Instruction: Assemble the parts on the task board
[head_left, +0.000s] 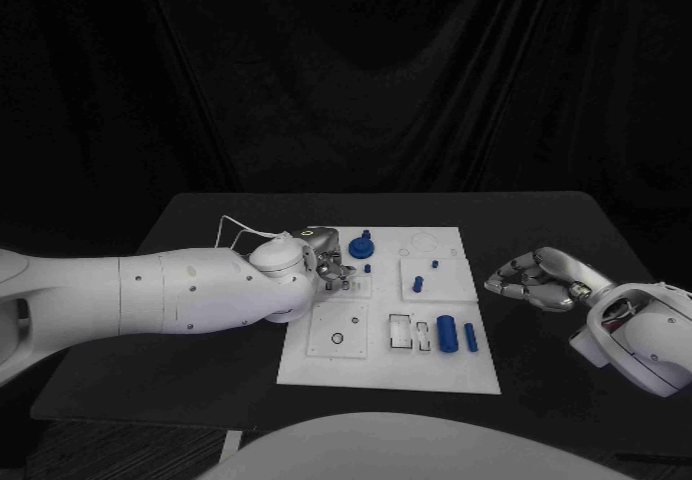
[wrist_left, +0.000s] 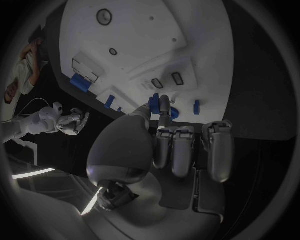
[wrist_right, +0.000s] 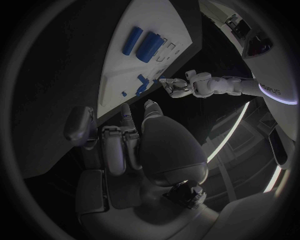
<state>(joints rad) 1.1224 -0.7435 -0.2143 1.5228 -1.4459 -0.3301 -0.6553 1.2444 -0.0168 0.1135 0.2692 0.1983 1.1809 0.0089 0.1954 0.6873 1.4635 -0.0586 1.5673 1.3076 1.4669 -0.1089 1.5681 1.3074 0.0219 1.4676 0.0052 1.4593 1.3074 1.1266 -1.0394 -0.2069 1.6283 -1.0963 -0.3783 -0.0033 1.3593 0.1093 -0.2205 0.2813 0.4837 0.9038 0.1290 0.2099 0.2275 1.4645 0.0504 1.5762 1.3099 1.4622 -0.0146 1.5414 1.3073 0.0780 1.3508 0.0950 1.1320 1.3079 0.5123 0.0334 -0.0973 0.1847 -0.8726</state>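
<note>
From the head camera: white task board (head_left: 389, 375) flat in the middle of the black table (head_left: 548, 215), left arm (head_left: 159, 295) reaching across from the side to the board's left edge, left hand (head_left: 325, 262) over the board's far-left part, just beside a round blue part (head_left: 361, 246) standing near the far edge; whether the fingers touch or hold it, cannot tell here. Small blue peg (head_left: 369, 268) just nearer, another blue piece (head_left: 417, 283) on the middle-right panel, a thick blue cylinder (head_left: 447, 333) and a thin blue rod (head_left: 470, 337) lying side by side on the near-right part beside a rectangular slot. Right hand (head_left: 537, 279) off the board on its right side, over bare table, fingers curled inward around nothing. From the left wrist: left hand (wrist_left: 181, 145) low over the board (wrist_left: 187, 30), finger and thumb tips on either side of a small blue piece (wrist_left: 164, 107), the rest bent beside it; a real grip not plain, so cannot tell. Right hand (wrist_left: 72, 122) well apart beyond the board's edge. From the right wrist: right hand (wrist_right: 134, 140) with fingers folded in, holding nothing, board (wrist_right: 122, 80) ahead with the cylinder (wrist_right: 149, 46) and rod (wrist_right: 132, 40) on it, left hand (wrist_right: 180, 86) at its far side.
</note>
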